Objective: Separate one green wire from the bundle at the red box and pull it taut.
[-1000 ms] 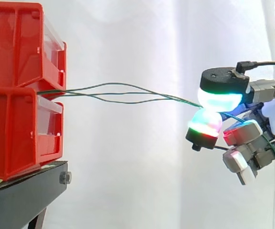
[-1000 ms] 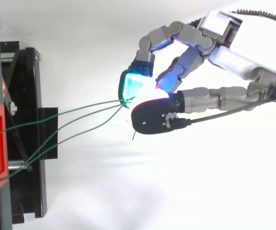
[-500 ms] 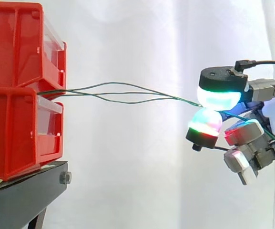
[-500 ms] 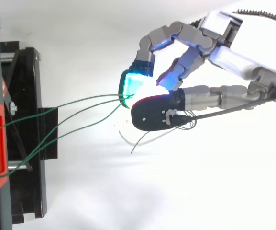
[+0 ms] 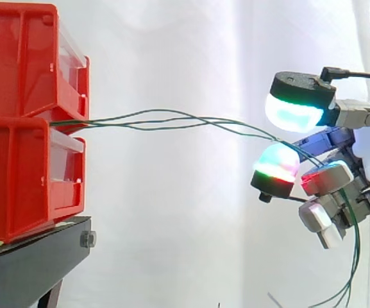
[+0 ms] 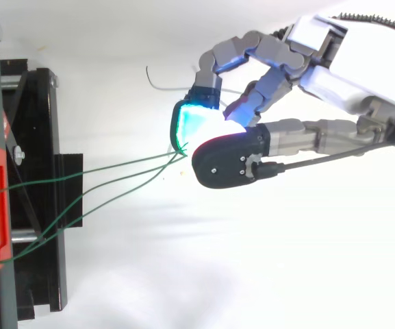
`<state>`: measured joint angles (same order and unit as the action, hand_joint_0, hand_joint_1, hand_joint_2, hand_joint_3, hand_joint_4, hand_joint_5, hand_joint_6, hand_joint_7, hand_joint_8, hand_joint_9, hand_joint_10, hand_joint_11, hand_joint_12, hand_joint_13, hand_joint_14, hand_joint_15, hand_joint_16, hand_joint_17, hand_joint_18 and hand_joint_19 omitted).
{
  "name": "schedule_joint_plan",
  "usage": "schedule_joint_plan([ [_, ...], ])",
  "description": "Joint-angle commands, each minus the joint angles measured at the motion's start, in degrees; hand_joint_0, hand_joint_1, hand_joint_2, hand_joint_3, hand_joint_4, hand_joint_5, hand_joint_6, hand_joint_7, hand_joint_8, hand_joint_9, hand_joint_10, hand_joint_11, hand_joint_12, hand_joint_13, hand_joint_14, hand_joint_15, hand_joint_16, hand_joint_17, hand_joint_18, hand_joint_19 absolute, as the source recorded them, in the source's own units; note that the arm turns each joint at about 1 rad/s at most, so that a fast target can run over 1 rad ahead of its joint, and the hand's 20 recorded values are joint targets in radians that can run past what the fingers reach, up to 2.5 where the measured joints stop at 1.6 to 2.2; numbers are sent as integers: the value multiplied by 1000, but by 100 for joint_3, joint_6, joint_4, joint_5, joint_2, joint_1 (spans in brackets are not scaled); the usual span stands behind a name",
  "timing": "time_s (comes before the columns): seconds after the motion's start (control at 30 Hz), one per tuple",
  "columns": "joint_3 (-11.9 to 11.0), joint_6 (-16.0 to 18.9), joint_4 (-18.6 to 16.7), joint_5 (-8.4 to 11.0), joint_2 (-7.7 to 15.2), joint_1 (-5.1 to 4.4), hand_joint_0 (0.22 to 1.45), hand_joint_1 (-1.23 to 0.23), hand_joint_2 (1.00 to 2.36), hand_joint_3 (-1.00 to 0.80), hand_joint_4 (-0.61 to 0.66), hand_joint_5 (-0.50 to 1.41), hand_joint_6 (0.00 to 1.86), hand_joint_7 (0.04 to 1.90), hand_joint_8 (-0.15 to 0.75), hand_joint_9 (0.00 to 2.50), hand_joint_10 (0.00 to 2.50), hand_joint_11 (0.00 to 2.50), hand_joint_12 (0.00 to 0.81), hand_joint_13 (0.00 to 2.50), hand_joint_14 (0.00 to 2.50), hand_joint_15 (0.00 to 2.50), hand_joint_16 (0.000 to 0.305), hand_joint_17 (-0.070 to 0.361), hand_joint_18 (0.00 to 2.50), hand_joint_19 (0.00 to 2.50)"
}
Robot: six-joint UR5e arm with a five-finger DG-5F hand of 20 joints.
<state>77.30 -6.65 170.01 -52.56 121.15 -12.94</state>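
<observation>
In the left of the side view, two red bins [image 5: 24,122] are sitting stacked on a black stand [image 5: 31,256], in front of a white curtain [image 5: 172,224]. The green wires [image 5: 172,122] are coming out of the gap between the upper and lower bin at the middle left. They are running right across the open middle of the frame, crossing one another loosely and sagging a little rather than lying straight.

In the top view, the same bins are showing as a red strip at the left edge, over the stand. Three wires are fanning out from there and drawing together toward the centre of the frame.

At the right of both views the hand [image 6: 351,58] is reaching in, its fingers bent toward the bins. In the side view the upper fingertip [image 5: 294,110], glowing cyan and green, is hovering above a lower one [image 5: 276,163], glowing green and red. A narrow gap is showing between them, so the hand is standing slightly open and is not clamping anything. The wires are passing together through that gap, lying just over the lower pad. They are then dropping behind and past the other fingers toward the lower right corner, hanging slack there. In the top view one wire end is standing apart from the others.
</observation>
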Motion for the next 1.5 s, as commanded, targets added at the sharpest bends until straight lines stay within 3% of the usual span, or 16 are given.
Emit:
schedule_joint_plan([
  [0.0,4,-11,-3,0,-12,2,542,-670,1011,-335,119,-158,839,1093,272,1217,21,1296,405,976,29,879,57,128,716,810],
  [0.27,4,-11,-3,0,6,2,605,-747,1013,-170,127,-165,869,1069,295,1214,21,1300,423,983,28,850,61,138,753,772],
  [0.57,-5,-20,5,0,6,-6,587,-798,1009,-391,131,-176,871,1047,272,1169,21,1305,392,942,30,858,55,124,701,789],
  [0.77,4,-20,14,0,6,-6,588,-802,1009,-392,125,-173,869,1048,266,1170,21,1313,387,943,30,856,55,123,700,789],
  [1.07,4,-29,-3,0,6,-6,639,-802,1018,-231,46,-172,888,1102,262,1170,20,1311,387,941,30,854,54,121,705,773],
  [1.47,4,129,58,35,-12,11,704,-927,1009,-396,97,-187,900,1016,258,1126,18,1287,371,905,30,826,53,119,701,726],
])
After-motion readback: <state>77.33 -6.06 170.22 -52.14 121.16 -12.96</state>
